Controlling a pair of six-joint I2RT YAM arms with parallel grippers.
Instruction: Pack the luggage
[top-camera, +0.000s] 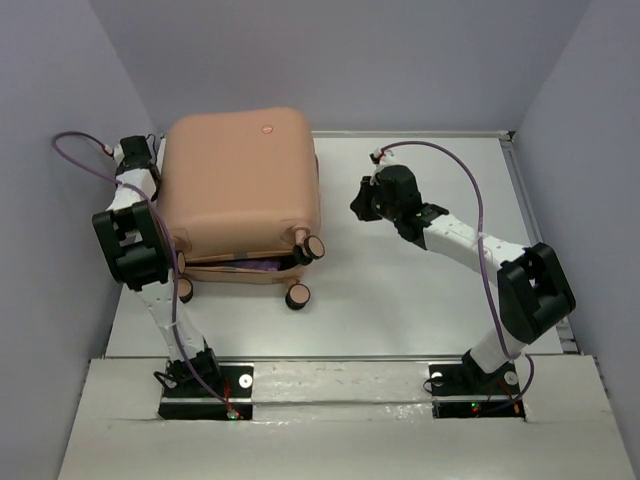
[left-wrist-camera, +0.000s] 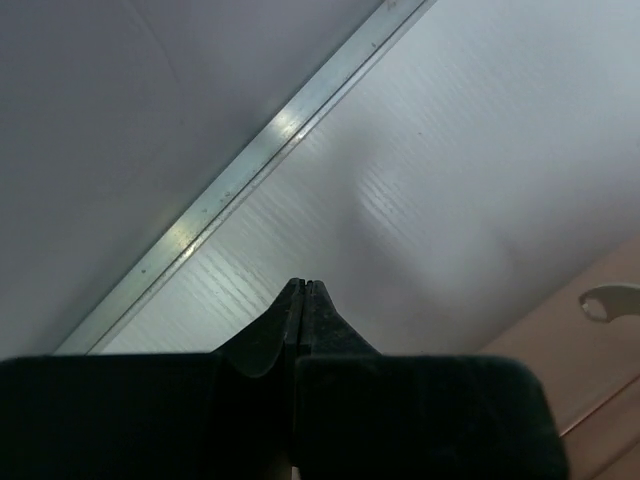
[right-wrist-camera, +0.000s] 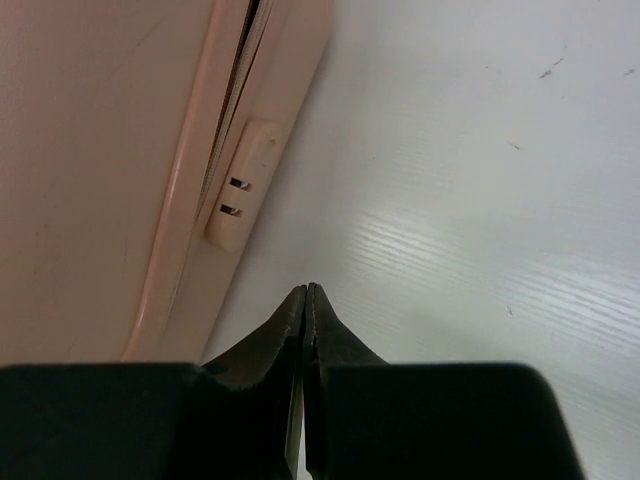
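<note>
Both end effectors are sitting with fingers pressed together, gripping nothing. The right end effector (right-wrist-camera: 306, 288) is hovering just beside the right flank of the luggage (top-camera: 240, 185), pointing along its seam near a small latch block (right-wrist-camera: 243, 185). The left end effector (left-wrist-camera: 303, 285) is waiting near the case's far left corner, aiming at bare counter (top-camera: 420, 290) and the metal rail (left-wrist-camera: 250, 160) at the wall's foot.

The luggage is lying flat at the back left of the counter. Its lid is lowered but gaping slightly on the near side, where purple cloth (top-camera: 262, 266) is showing between the shells by the caster wheels (top-camera: 313, 247).

That cloth is looking like the main hazard: pressing the lid down could pinch fabric in the seam and keep it from closing. A sideways nudge from either arm could also send the smooth shell sliding across the counter.
</note>
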